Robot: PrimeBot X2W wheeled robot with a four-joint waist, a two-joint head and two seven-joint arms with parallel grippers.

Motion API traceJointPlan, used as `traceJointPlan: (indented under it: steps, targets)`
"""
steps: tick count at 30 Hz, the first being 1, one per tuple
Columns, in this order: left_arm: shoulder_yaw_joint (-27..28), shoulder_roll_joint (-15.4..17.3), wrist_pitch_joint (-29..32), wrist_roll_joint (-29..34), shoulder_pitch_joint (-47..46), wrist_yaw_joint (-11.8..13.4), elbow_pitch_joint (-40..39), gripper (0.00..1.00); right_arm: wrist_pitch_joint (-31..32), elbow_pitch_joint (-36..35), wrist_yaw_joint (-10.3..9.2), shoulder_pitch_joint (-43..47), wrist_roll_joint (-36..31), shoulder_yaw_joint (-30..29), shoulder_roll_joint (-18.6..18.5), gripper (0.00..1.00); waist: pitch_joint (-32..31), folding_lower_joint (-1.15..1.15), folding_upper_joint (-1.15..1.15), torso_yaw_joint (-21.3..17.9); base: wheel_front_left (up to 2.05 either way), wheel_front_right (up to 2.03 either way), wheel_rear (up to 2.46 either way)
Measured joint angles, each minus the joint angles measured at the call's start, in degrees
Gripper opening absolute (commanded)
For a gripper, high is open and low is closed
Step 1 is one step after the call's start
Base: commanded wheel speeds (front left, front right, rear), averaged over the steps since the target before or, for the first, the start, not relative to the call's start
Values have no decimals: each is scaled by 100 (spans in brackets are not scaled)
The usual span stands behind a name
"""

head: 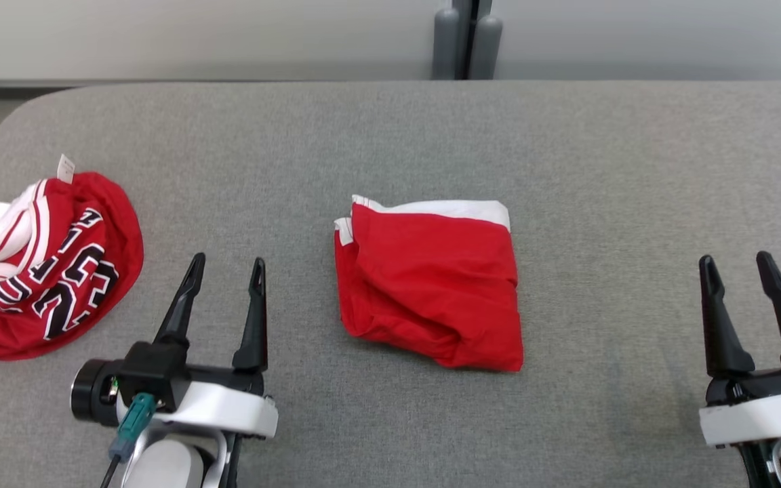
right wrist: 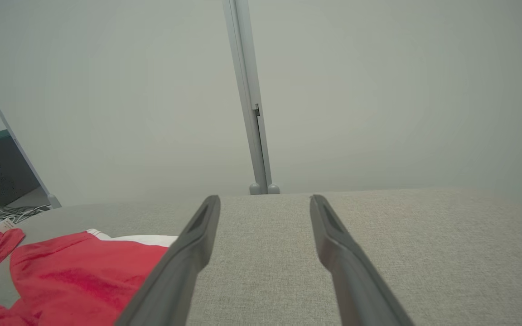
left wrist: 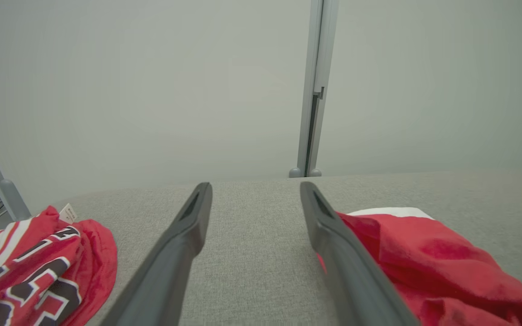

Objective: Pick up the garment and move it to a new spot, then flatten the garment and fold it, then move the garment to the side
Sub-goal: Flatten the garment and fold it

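Note:
A red garment (head: pixel 431 285) with a white band along its far edge lies folded into a rough square in the middle of the grey table (head: pixel 431 135). My left gripper (head: pixel 228 261) rests open near the table's front left, apart from the fold, nothing between its fingers. The left wrist view has the folded garment (left wrist: pixel 428 258) just right of its right finger. My right gripper (head: pixel 736 261) stands open at the front right, well clear of the cloth. In the right wrist view the garment (right wrist: pixel 84 271) lies at lower left.
A second red garment (head: pixel 38 271) with white trim and black lettering lies crumpled at the table's left edge; it shows too in the left wrist view (left wrist: pixel 30 267). A grey post (head: pixel 465 41) stands behind the table's far edge against a pale wall.

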Motion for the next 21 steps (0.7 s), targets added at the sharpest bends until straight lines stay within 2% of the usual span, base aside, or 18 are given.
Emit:
traceJointPlan:
  steps: [14,21]
  targets:
    - [51,293,162,-146,915,-1,-108,100,504,-177,0,811,20,-46,7,100,-1009,0,0,-246,0,0,0]
    - [27,379,299,-143,1060,55,-283,100,644,-290,0,898,-14,-44,62,100,-1136,0,0,-293,0,0,0]
